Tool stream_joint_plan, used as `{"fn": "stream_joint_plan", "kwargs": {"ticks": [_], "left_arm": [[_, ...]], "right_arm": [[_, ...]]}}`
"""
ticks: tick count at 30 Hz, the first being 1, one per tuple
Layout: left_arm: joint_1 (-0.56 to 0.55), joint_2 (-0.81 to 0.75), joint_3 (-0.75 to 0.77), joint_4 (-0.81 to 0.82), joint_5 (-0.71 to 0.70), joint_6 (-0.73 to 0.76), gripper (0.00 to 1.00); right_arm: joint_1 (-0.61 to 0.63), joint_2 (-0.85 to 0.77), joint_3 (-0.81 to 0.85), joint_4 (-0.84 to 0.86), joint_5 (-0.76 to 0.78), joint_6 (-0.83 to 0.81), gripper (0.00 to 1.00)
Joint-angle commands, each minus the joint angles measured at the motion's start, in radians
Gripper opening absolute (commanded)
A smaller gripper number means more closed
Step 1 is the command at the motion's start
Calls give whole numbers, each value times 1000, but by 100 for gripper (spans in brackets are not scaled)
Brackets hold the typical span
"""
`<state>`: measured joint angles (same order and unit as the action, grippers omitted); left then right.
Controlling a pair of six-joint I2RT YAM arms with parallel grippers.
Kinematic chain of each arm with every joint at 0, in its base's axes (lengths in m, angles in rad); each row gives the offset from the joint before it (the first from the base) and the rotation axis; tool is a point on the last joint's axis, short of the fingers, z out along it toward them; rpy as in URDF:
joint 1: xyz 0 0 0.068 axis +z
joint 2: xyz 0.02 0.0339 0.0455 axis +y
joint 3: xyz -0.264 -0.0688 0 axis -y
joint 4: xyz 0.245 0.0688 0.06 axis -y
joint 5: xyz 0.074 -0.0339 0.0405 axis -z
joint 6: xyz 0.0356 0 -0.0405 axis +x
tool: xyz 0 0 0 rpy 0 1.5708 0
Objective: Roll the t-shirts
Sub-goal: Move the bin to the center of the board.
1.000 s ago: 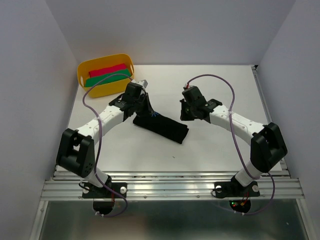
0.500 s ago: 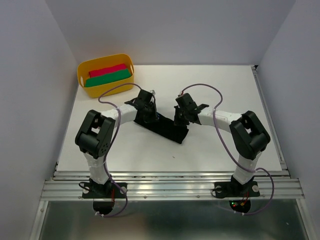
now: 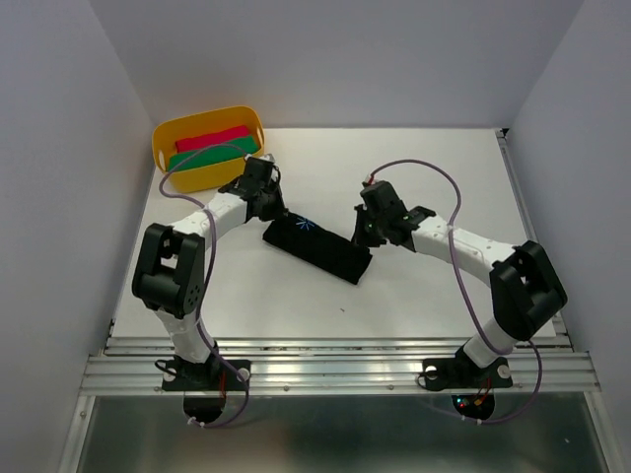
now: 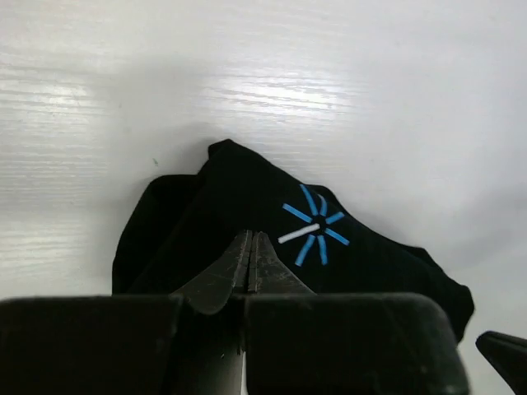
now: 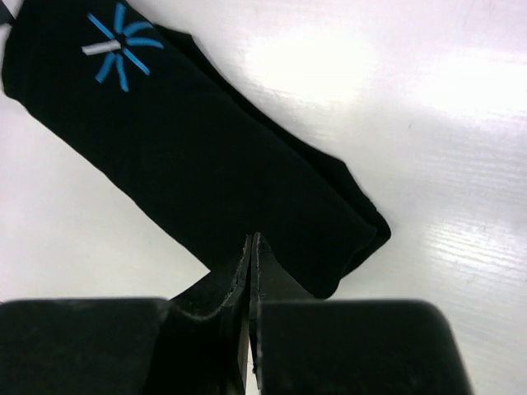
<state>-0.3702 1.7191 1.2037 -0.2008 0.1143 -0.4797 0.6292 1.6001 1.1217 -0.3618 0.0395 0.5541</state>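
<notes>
As black t-shirt [image 3: 317, 248] lies rolled mid-table, blue star mark up, you may count rolling done.
- Left gripper [image 4: 250, 243]: clenched, empty, at bundle's far-left end.
- Right gripper [image 5: 251, 245]: clenched, empty, at right end.
- Red roll [image 3: 212, 138], green roll [image 3: 212, 155]: in yellow tub [image 3: 161, 138], far left.
- Left for you: likely stowing.

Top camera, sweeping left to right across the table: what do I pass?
yellow tub → left claw → black rolled t-shirt → right claw
</notes>
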Motion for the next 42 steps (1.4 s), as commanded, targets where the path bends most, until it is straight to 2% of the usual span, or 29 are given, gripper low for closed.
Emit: {"fn": "stream_joint_plan", "kwargs": {"ticks": [1, 7, 12, 15, 18, 19, 21, 22, 25, 26, 28, 31, 38, 42], "left_arm": [[-4, 62, -58, 27, 4, 4, 4], [-21, 100, -136, 58, 27, -3, 4], [-38, -7, -142, -33, 1, 15, 4], [-38, -113, -28, -154, -98, 56, 7], [-30, -145, 78, -231, -178, 107, 11], [-20, -148, 153, -279, -209, 118, 12], [-4, -142, 227, -313, -235, 147, 20], [4, -135, 259, -333, -252, 159, 24], [57, -67, 429, -374, -294, 190, 68], [69, -46, 463, -384, -291, 197, 72], [92, 6, 528, -400, -294, 211, 75], [143, 80, 663, -413, -314, 211, 75], [309, 258, 855, -422, -314, 190, 71], [350, 365, 948, -440, -306, 190, 70]], "right_arm": [[3, 18, -69, 7, -32, 13, 3], [3, 113, -123, 1, -32, -5, 3], [3, 2, -103, -84, 39, -39, 3], [3, -112, -31, -135, 101, -68, 7], [3, -160, 24, -181, 158, -95, 11], [3, -166, 45, -193, 190, -100, 16], [3, -172, 88, -210, 207, -108, 26], [3, -170, 96, -210, 211, -108, 35], [3, -158, 113, -209, 195, -105, 54], [3, -154, 115, -209, 191, -102, 58], [3, -143, 116, -207, 180, -99, 67], [3, -135, 113, -209, 184, -99, 70], [3, -123, 107, -206, 186, -105, 73], [3, -111, 104, -197, 166, -102, 74]]}}
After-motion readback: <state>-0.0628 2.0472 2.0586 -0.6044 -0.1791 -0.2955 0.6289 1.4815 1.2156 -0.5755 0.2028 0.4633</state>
